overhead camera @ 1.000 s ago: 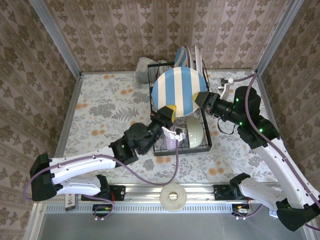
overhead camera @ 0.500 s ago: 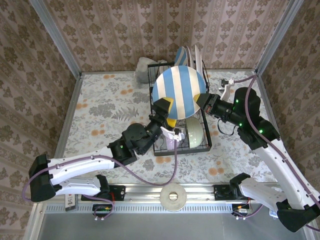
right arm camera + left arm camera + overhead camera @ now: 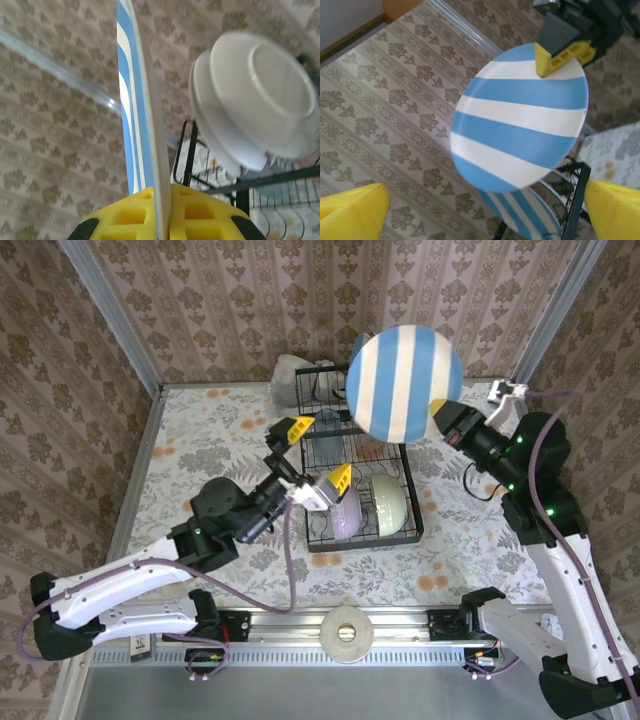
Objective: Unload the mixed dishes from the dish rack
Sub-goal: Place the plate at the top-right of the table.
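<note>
Tabletop [image 3: 210, 455]: rack [image 3: 365, 545], grey lump [image 3: 287, 370] (cloth?) behind; R tool [image 3: 438, 412] grips striped plate [image 3: 404, 383].

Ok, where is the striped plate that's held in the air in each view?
Top external: striped plate upper right, overlapping the rack's far end, gripped by the right pincer.
Left wrist: centre, face-on, pincer at its top edge; rack at bottom right.
Right wrist: edge-on, left of centre, rising from the pincer.
Shared landmark: the black rack.
</note>
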